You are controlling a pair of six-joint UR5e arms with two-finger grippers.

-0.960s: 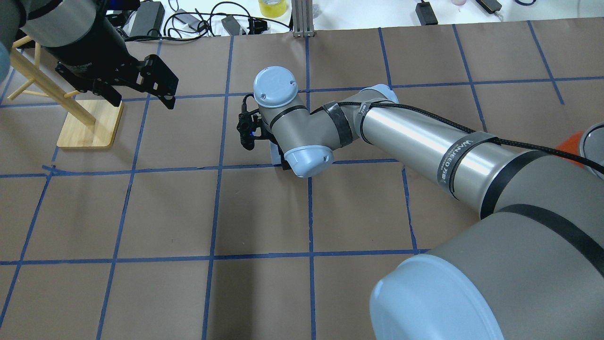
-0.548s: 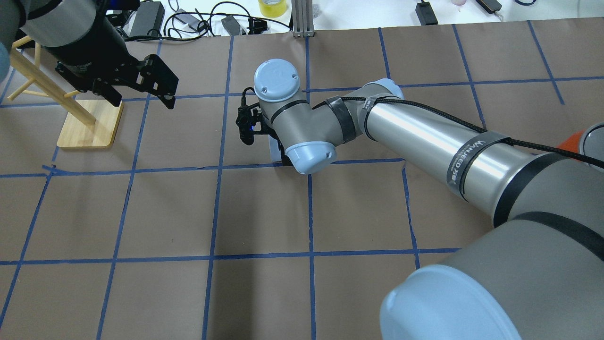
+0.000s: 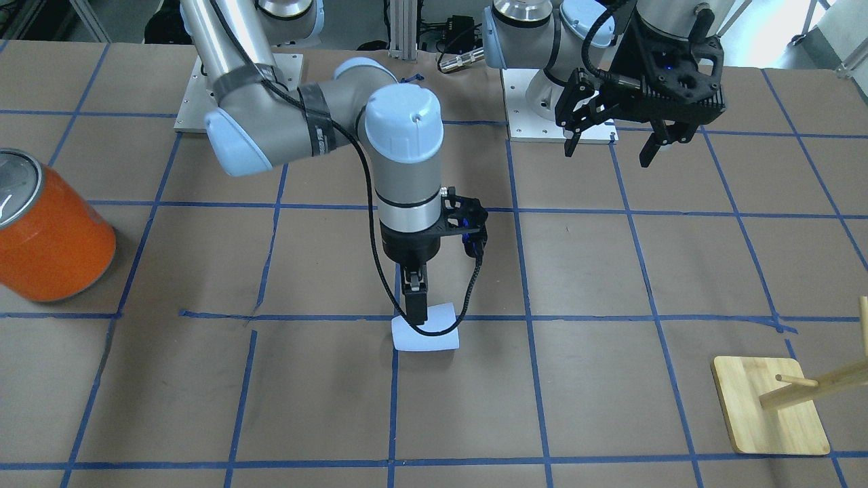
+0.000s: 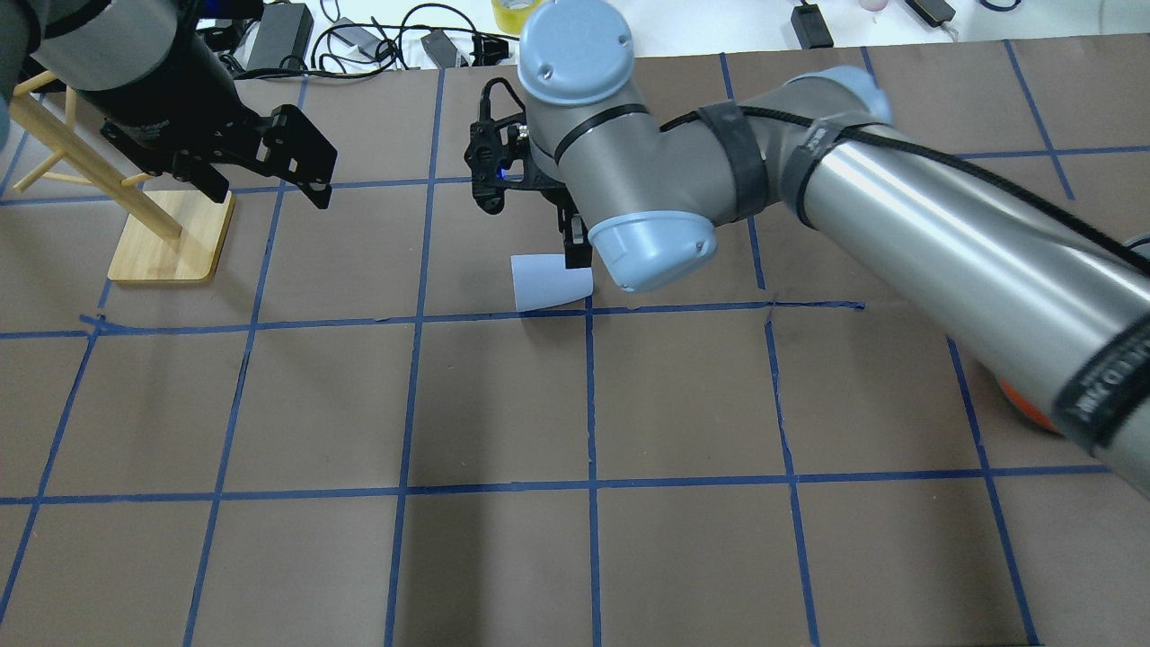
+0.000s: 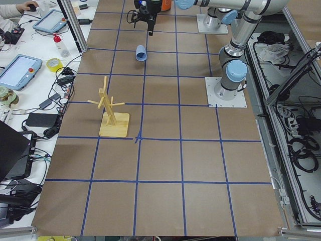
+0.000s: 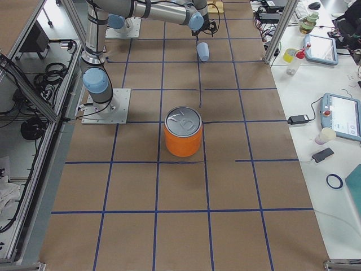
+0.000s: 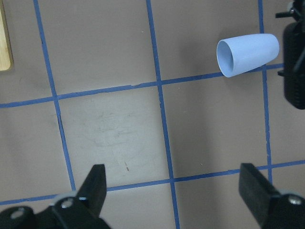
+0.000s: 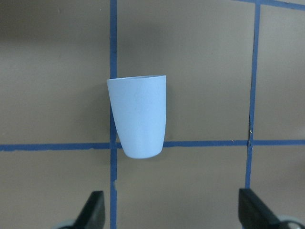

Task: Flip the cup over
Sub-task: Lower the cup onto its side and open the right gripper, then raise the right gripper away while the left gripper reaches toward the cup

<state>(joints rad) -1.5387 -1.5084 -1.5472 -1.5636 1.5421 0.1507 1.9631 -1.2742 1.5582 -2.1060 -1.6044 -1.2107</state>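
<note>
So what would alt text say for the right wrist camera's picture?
A pale blue cup lies on its side on brown paper crossed by blue tape lines. The right tool's spread fingertips show at the bottom edge.

Lifting away with right gripper (image 8: 174, 212) pointed straight down, jaws wide apart; holding left gripper (image 7: 176, 191) raised, jaws likewise spread.

The brown table (image 4: 494, 404), gridded with blue tape (image 4: 494, 489), carries the cup (image 4: 548, 280) lying on its side, an upright orange can (image 6: 183, 135) and a wooden peg stand (image 5: 114, 126).
</note>
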